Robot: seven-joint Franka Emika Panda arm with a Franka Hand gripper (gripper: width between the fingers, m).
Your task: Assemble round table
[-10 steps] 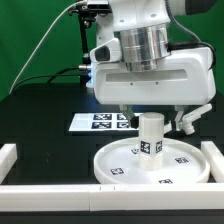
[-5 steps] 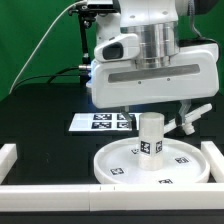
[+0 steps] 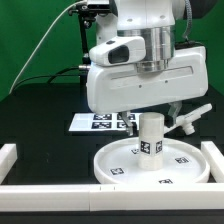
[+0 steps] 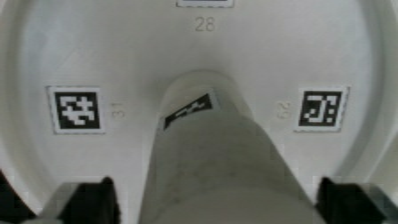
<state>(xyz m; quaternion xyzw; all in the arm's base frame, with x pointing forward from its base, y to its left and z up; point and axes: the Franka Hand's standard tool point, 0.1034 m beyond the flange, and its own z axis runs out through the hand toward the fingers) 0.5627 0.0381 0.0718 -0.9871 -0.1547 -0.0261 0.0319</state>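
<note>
The large rimmed round disc (image 3: 120, 165) lies on the black table. The short thick cylinder post (image 3: 150, 137) stands upright at its middle. In the wrist view the post (image 4: 214, 140) runs up between two tags on the disc (image 4: 107, 60). My gripper (image 3: 150, 111) is around the post's top. It is open, with one dark finger (image 4: 86, 200) on each side of the post (image 4: 217, 200) and a gap at each. The armed foot piece (image 3: 190, 118) lies behind the disc on the exterior view's right, partly hidden by the hand.
The marker board (image 3: 98, 122) lies behind the disc. White rails run along the front (image 3: 100, 196), the exterior view's left (image 3: 8, 156) and its right (image 3: 215, 152). A green backdrop stands behind.
The hand has turned about its axis and shifted slightly toward the exterior view's left above the post. The post, disc and foot piece have not moved.
</note>
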